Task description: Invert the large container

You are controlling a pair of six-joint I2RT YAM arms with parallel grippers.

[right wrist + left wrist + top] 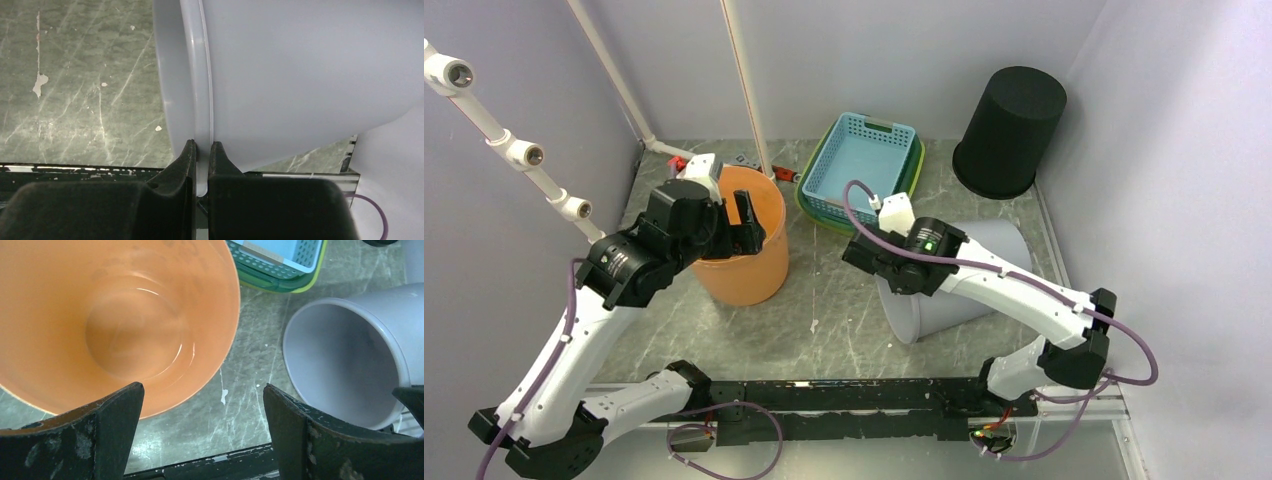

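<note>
The large pale grey container [1009,250] lies on its side right of centre, its mouth toward the left and the near edge. My right gripper [892,272] is shut on its rim; in the right wrist view the fingers [202,148] pinch the thin rim of the container [300,65] between them. The container's open mouth also shows in the left wrist view [345,360]. My left gripper [739,215] is open and empty, hovering over the near-right rim of an upright orange bucket [746,265]. The left wrist view looks down into the bucket [115,315] between the spread fingers of the gripper [202,387].
A blue basket nested in a green one [864,165] sits at the back centre. A black bucket [1009,130] stands upside down at the back right. White pipes [524,155] run along the left wall. A black rail [854,395] lines the near edge.
</note>
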